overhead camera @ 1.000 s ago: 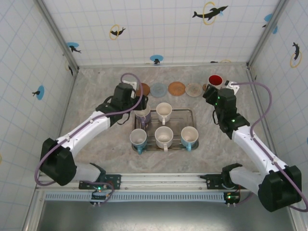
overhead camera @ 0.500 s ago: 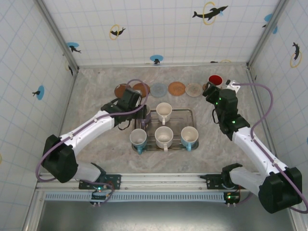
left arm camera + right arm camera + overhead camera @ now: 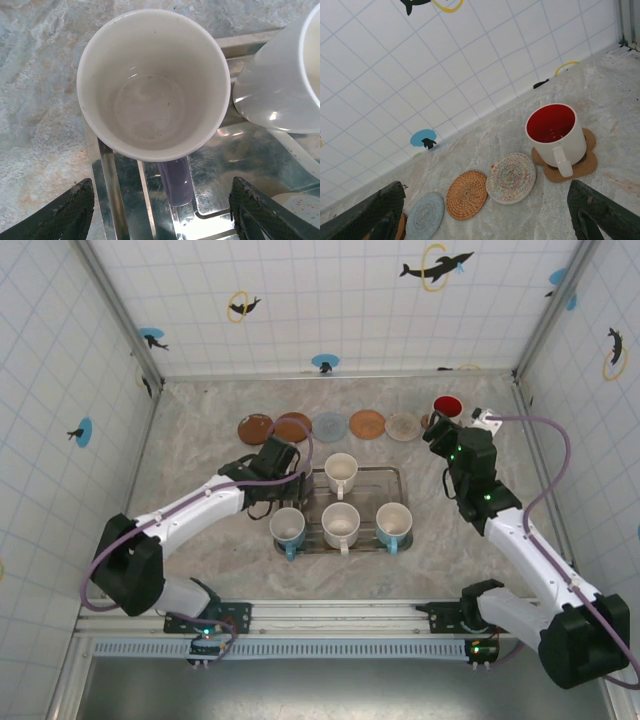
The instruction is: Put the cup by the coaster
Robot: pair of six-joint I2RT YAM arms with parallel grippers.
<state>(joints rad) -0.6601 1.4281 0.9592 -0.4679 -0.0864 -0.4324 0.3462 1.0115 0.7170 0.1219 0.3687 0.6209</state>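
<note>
- Fingers of the left gripper run off the bottom edge; only their tips show, flanking the cup's handle.
- A white cup outside one jaw is cut by the side edge.
- A brown coaster sits mostly hidden behind one finger of the right gripper.
- The red cup, ahead of those jaws, covers most of its cork coaster.

The white left arm extends over the middle of the tabletop, its black left claw pointing down, jaws partly open. The right arm extends toward the far right corner, with the right claw agape.
</note>
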